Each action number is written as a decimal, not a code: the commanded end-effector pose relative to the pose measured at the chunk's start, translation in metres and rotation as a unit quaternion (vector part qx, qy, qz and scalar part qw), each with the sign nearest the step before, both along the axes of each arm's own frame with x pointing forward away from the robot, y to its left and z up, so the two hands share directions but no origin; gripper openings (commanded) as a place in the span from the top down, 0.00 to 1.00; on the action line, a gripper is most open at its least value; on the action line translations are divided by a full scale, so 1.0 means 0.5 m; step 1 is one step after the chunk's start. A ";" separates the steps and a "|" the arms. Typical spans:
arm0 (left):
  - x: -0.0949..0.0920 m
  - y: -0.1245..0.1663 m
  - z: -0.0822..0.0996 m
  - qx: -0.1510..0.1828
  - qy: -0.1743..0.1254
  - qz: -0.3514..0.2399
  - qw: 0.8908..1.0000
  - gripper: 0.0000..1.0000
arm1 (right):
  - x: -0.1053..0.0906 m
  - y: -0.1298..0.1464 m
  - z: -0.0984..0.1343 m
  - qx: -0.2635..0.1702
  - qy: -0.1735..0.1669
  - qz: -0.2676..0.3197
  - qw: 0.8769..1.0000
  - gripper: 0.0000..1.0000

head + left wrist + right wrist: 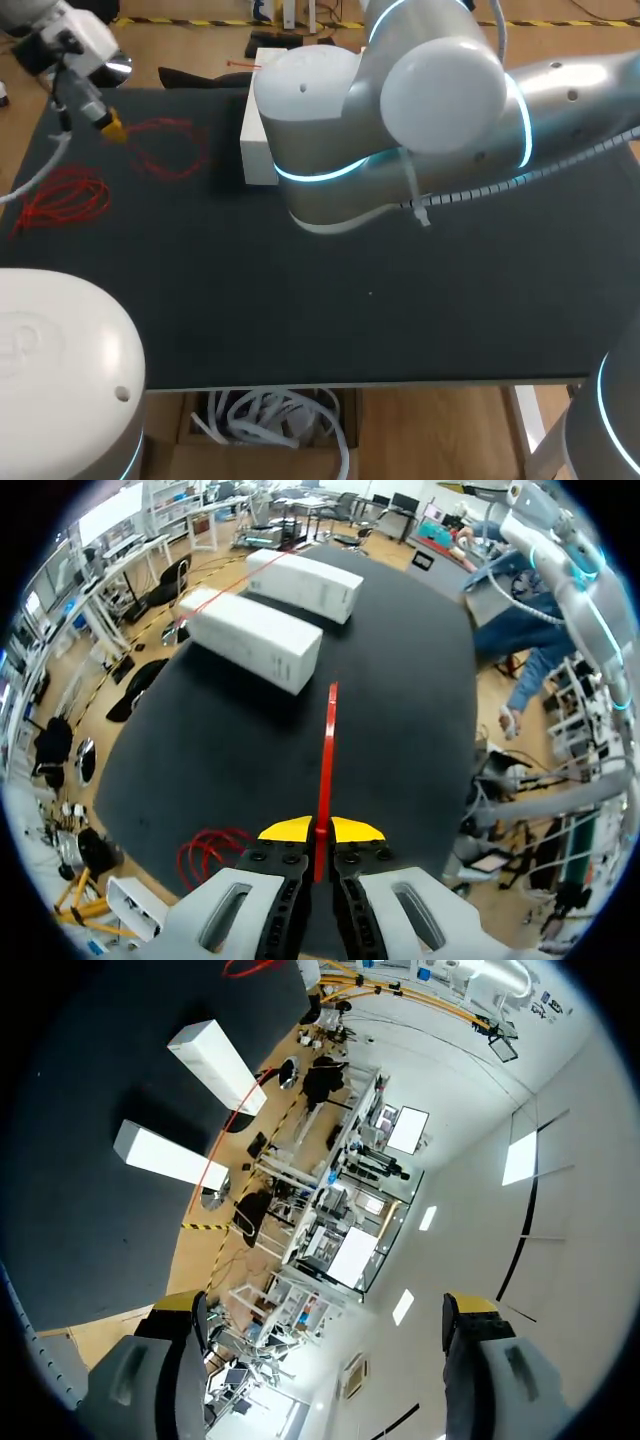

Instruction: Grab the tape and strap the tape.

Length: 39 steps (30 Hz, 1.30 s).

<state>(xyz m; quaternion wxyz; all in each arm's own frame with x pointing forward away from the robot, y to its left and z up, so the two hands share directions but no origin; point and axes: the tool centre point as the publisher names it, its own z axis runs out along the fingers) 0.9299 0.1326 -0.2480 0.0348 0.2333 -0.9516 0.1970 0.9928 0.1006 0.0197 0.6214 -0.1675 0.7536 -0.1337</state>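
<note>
Tape (pixel 327 750), thin flat red strip, between tips of left gripper (pixel 320 831)

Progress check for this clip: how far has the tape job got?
Grab looks done: the left gripper is shut on a red tape strip. In hand: that strip juts ahead toward the white boxes. Left: the strapping; the right gripper is open, empty, aimed away from the table.
</note>
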 end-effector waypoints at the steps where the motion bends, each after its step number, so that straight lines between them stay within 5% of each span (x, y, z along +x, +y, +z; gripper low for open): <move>1: -0.035 0.079 -0.022 0.000 0.002 0.025 1.000 1.00 | -0.001 -0.002 0.004 -0.001 0.003 0.002 1.000 0.00; 8: -0.035 0.174 -0.075 0.000 0.062 0.038 0.997 1.00 | -0.001 -0.002 0.004 -0.001 0.003 0.002 1.000 0.00; 14: -0.009 0.217 -0.112 -0.021 0.084 0.036 0.996 1.00 | -0.001 -0.002 0.004 -0.001 0.003 0.002 1.000 0.00; 23: 0.053 0.249 -0.132 -0.029 0.055 0.021 0.998 1.00 | -0.001 -0.002 0.004 -0.001 0.003 0.002 1.000 0.00; 24: 0.053 0.249 -0.132 -0.029 0.055 0.021 0.998 0.69 | -0.001 -0.002 0.004 -0.001 0.003 0.002 1.000 0.00; 25: 0.053 0.249 -0.132 -0.029 0.055 0.021 0.998 0.51 | -0.001 -0.002 0.004 -0.001 0.003 0.002 1.000 0.00; 26: 0.053 0.249 -0.132 -0.029 0.055 0.021 0.998 0.07 | -0.001 -0.002 0.004 -0.001 0.003 0.002 1.000 0.00; 27: 0.053 0.249 -0.132 -0.029 0.055 0.021 0.998 0.00 | -0.001 -0.002 0.004 -0.001 0.003 0.002 1.000 0.00; 39: 0.053 0.249 -0.132 -0.029 0.055 0.021 0.998 0.00 | -0.001 -0.002 0.004 -0.001 0.003 0.002 1.000 0.00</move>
